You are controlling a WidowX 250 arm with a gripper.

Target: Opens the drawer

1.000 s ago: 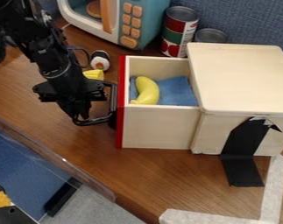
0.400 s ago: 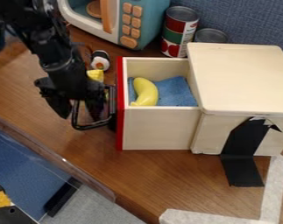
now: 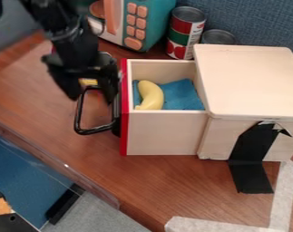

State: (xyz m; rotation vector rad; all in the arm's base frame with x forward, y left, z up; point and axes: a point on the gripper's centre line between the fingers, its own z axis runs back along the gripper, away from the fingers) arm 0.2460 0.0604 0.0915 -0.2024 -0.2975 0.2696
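Red facing marks the left end of the drawer (image 3: 165, 132), which stands pulled out to the left of its pale wooden housing (image 3: 248, 84). A black wire handle (image 3: 79, 114) projects to the left from the red facing.

Tool (image 3: 91, 97): positioned left of the drawer, at the far part of the handle, pointing down. Its two fingers are spread well apart, one towards the left and one close to the red facing. Nothing is gripped between them. Whether either finger touches the handle cannot be told. The arm (image 3: 65, 34) enters from the far left. Part of a yellow object (image 3: 88, 82) is visible between the fingers.

Drawer contents: one yellow toy banana (image 3: 151, 94), upright and curved, at the left; one blue cloth (image 3: 183, 93), to the right of the banana and partly covered by it.

Surroundings: a toy microwave (image 3: 134, 25) stands at the far left of the desk (image 3: 154, 183). A tall can (image 3: 186, 32) and a shorter can (image 3: 218, 37) stand beyond the drawer and housing. Black tape (image 3: 250, 158) runs from the housing's near side onto the desk.
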